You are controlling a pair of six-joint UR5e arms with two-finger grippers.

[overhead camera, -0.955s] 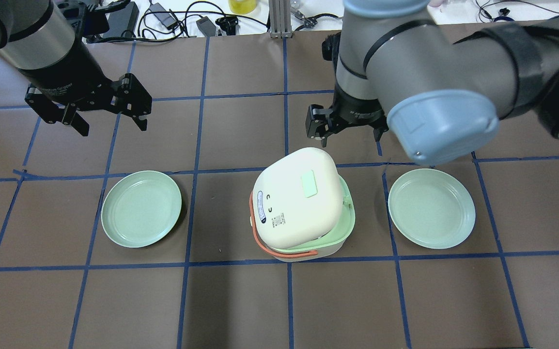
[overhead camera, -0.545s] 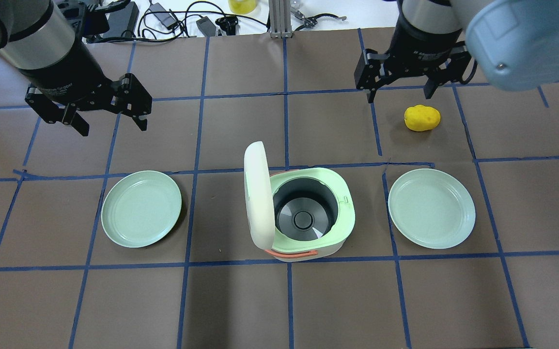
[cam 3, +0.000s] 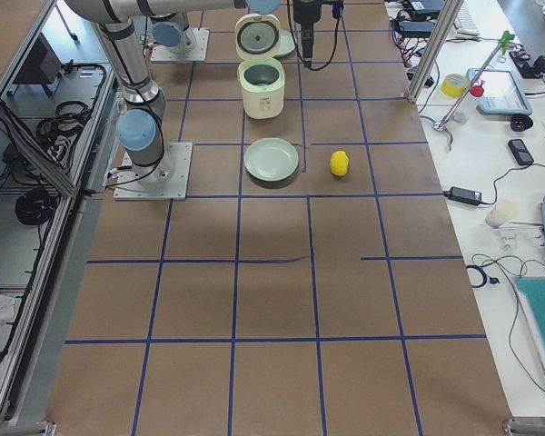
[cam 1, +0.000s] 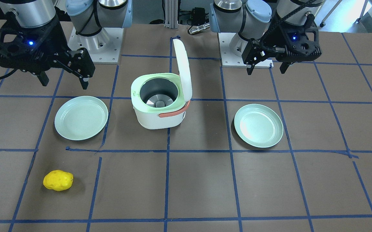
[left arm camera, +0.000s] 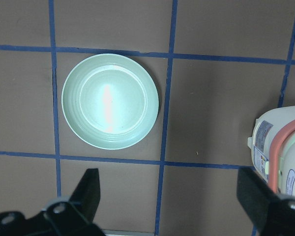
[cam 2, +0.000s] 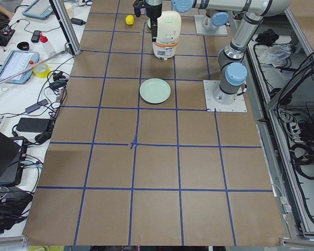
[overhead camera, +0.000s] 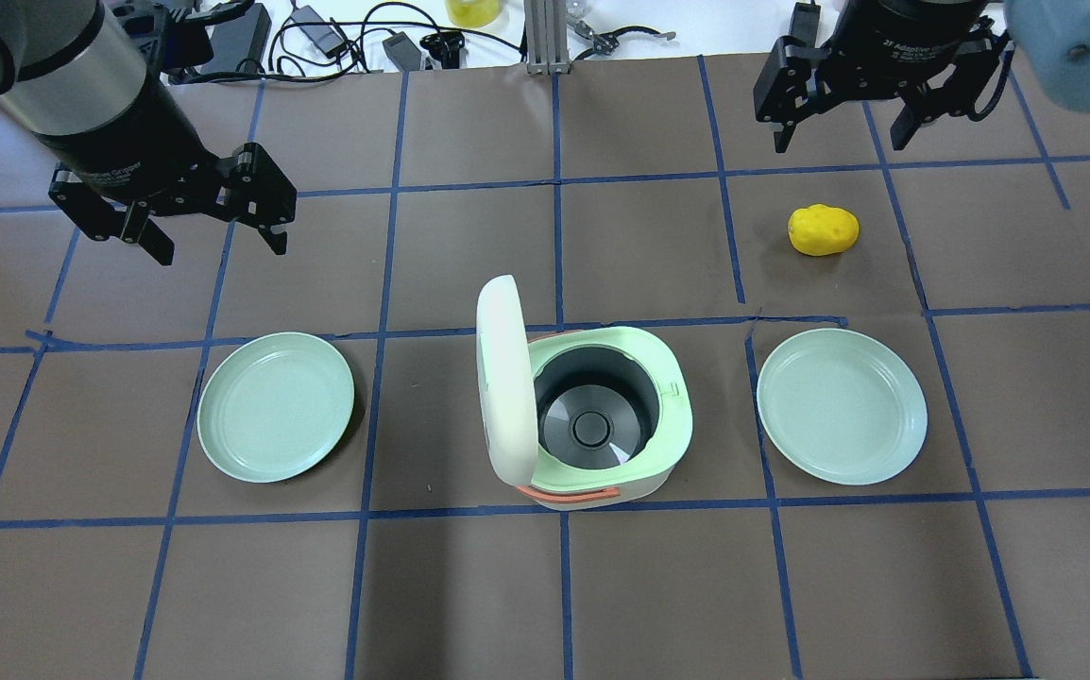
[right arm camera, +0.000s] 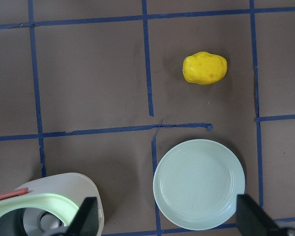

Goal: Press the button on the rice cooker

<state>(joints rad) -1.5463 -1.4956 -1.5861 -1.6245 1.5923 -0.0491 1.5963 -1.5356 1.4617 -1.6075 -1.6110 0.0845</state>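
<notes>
The white and green rice cooker (overhead camera: 672, 444) stands mid-table with its lid (overhead camera: 505, 378) upright on the left and the dark inner pot exposed. It also shows in the front view (cam 1: 158, 117). A small tab (overhead camera: 675, 387) sits on the rim's right side. My right gripper (overhead camera: 841, 144) is open and empty, high at the far right, well away from the cooker; it also shows in the front view (cam 1: 63, 83). My left gripper (overhead camera: 221, 247) is open and empty at the far left, and in the front view (cam 1: 266, 71).
A green plate (overhead camera: 276, 406) lies left of the cooker and another (overhead camera: 841, 406) lies right of it. A yellow potato (overhead camera: 823, 230) lies beyond the right plate, below my right gripper. Cables and gear lie along the far table edge.
The cooker lid has swung from half raised to fully upright. My right gripper has moved from just behind the cooker to the far right. The left arm has not moved.
</notes>
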